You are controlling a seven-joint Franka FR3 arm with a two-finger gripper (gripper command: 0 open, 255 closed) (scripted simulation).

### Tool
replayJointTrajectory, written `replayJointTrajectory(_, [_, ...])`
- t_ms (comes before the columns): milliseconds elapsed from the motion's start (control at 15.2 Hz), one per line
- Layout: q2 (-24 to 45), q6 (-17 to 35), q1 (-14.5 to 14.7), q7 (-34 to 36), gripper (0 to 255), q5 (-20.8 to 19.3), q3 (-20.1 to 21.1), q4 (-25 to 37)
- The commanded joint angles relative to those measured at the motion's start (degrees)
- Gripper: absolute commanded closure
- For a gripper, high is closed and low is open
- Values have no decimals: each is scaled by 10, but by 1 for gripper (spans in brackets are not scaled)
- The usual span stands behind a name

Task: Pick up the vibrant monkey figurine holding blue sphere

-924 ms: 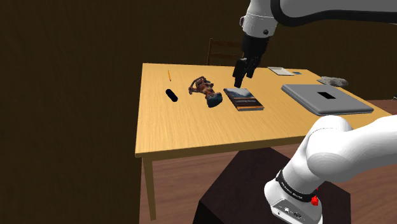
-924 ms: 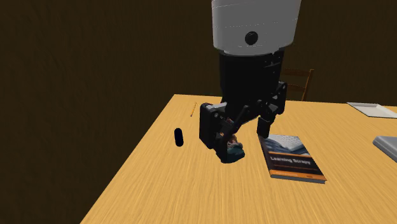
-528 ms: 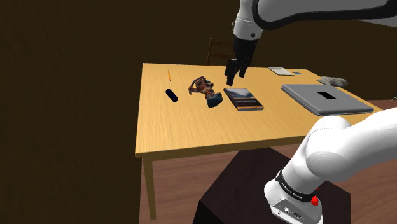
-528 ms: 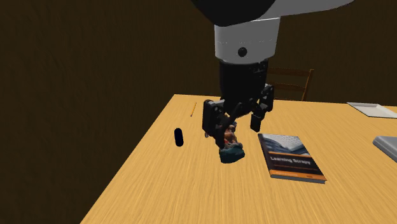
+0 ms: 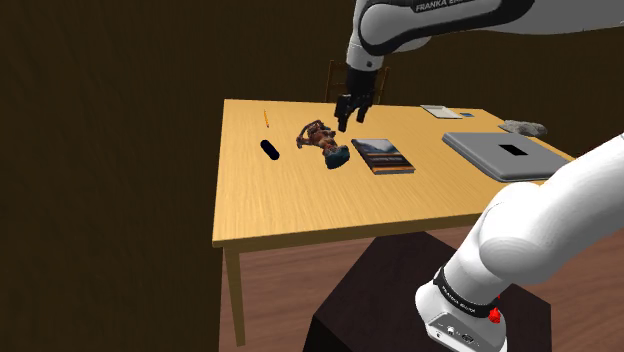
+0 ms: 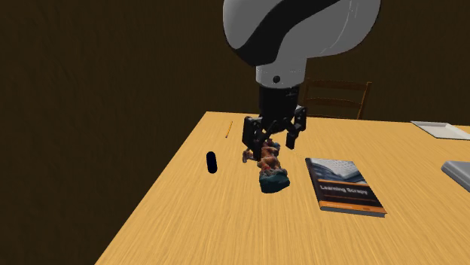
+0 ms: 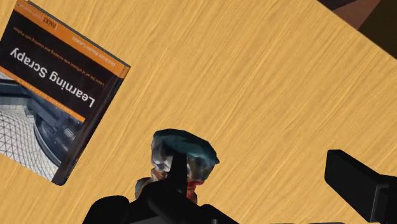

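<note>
- Fingers [image 6: 249, 141] are spread and empty, hovering over the counter [image 6: 226, 226].
- The monkey [image 6: 273, 172] lies on the counter just beside the book [image 6: 343, 187], below the fingers and apart from them.
- Its long axis slants off from the book, blue end nearest it.
- In the wrist view it sits nearer one finger, so I'd centre first, then descend.

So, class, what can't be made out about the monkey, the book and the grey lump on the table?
Monkey: wrist view, most of its body hidden behind the open gripper.
Book: wrist view, cut off by the picture's edge.
Grey lump: shoulder view, too small to name.
</note>
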Motion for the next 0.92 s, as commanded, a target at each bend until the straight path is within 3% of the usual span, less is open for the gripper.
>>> replayJointTrajectory(0, [43, 16, -5, -19, 0, 7, -16, 25])
replayJointTrajectory(462, [200, 49, -21, -79, 0, 56, -53, 136])
replayJointTrajectory(858, [342, 46, -50, -128, 0, 111, -66, 262])
